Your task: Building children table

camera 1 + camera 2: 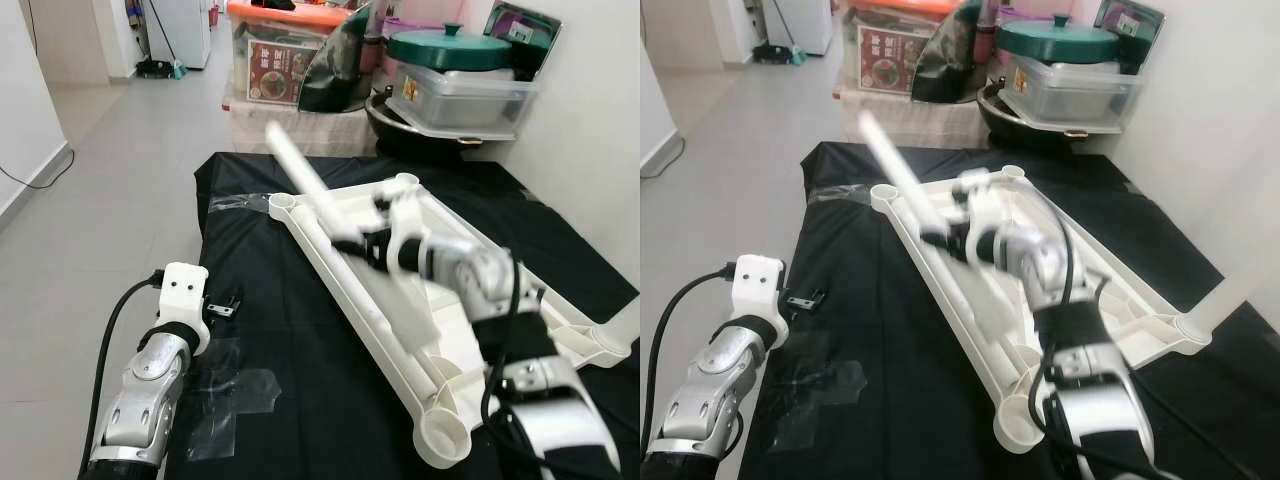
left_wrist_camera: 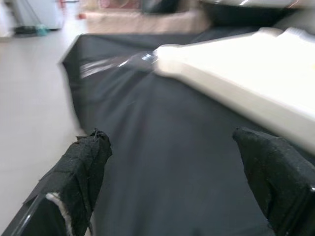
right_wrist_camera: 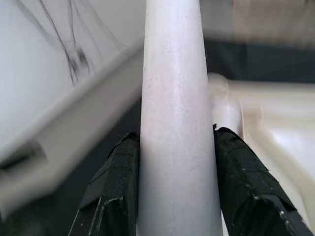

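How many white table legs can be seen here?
3: held leg in the jaws of the right gripper; lying leg on the upturned tabletop; standing leg at its right corner. Others may be hidden.

The white leg point(image 1: 300, 180) held in the right claw point(image 3: 176, 147) is motion-blurred; its far end is cut off in the wrist view.

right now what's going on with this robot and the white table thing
The right claw is shut on a white table leg, holding it tilted above the upside-down white tabletop, which lies on a black cloth. One leg already stands in a corner socket. The left claw is open, over the cloth beside the tabletop.
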Tool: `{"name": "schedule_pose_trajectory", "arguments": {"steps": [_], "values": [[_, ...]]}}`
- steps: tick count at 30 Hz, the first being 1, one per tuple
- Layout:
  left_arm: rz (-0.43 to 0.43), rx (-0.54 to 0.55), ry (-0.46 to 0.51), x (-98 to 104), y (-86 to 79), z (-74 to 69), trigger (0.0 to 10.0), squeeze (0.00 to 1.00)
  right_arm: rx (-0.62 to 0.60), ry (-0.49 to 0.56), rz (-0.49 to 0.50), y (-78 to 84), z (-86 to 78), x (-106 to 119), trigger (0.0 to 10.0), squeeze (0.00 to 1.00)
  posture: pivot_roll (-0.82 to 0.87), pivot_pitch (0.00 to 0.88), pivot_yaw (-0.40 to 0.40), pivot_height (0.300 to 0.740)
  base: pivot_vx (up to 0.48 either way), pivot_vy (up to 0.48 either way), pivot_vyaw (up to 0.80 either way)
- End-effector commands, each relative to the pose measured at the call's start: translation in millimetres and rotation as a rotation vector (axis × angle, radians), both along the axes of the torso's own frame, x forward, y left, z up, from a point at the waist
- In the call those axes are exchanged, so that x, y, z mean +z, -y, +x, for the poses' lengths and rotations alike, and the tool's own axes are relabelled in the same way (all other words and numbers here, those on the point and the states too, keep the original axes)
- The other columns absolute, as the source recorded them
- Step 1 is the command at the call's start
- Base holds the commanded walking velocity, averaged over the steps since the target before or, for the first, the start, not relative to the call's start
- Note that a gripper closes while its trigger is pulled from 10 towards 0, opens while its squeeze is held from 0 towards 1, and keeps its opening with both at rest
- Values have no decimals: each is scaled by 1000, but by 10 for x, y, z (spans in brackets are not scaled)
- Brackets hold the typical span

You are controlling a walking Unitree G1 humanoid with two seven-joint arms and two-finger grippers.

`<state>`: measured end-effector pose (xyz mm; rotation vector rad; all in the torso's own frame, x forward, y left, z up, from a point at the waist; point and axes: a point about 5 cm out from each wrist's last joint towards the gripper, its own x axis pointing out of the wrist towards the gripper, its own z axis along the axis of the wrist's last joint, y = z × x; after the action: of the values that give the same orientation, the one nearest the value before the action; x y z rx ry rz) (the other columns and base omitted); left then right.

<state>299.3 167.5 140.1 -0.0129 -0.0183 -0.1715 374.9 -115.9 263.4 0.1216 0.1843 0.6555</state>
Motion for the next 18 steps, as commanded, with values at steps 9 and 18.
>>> {"name": "schedule_pose_trajectory", "arguments": {"steps": [9, 18], "values": [[-421, -398, 112, 401, 334, -114, 10000, 0, -14, 48, 331, -464, -49, 229, 0, 0, 67, 0, -121, 740, 0, 0, 0], [-535, -579, 116, 489, 447, -169, 10000, 0, 5, 3, 435, -699, -108, 209, 0, 0, 61, 0, -111, 740, 0, 0, 0]]}}
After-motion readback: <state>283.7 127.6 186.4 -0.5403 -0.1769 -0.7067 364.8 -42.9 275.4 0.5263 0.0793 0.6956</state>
